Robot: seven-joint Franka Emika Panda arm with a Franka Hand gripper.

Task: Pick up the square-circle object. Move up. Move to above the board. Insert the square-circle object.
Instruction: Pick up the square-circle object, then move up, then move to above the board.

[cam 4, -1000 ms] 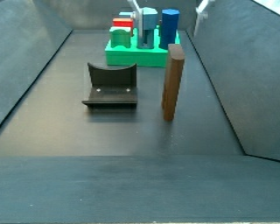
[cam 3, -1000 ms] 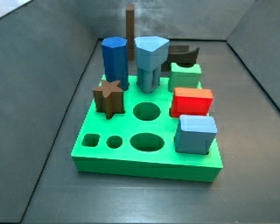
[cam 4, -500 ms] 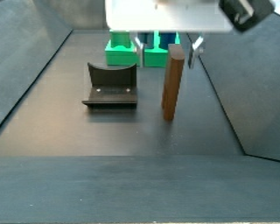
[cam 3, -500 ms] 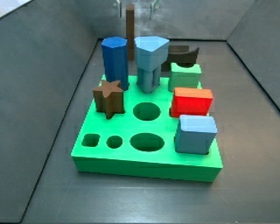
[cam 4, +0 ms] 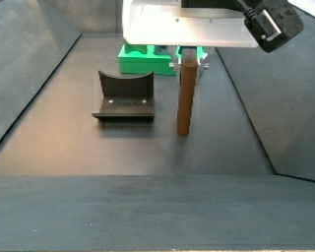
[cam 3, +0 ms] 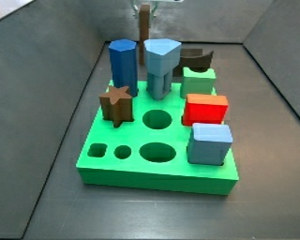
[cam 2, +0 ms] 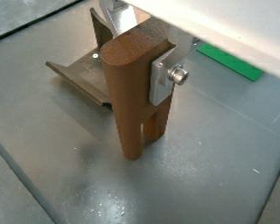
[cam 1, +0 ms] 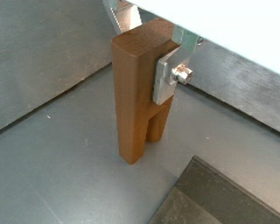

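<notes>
We see the gripper [cam 1: 149, 54] set around the top of the square-circle object [cam 1: 137, 96], its silver finger plates [cam 1: 164, 77] against opposite faces, though we cannot tell whether they are clamped. The object stands upright on the floor beside the fixture [cam 4: 123, 95], well apart from the board [cam 4: 147, 60]. We judge that so high a hold on this tall piece could let it tilt or slip during lifting and miss its hole.

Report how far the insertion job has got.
Done: the end effector has reached the square-circle object and brackets its top, a finger against its side. In hand: the grasp; the object stands on the floor, beside the fixture. Left: lifting, moving above the board, inserting.
</notes>
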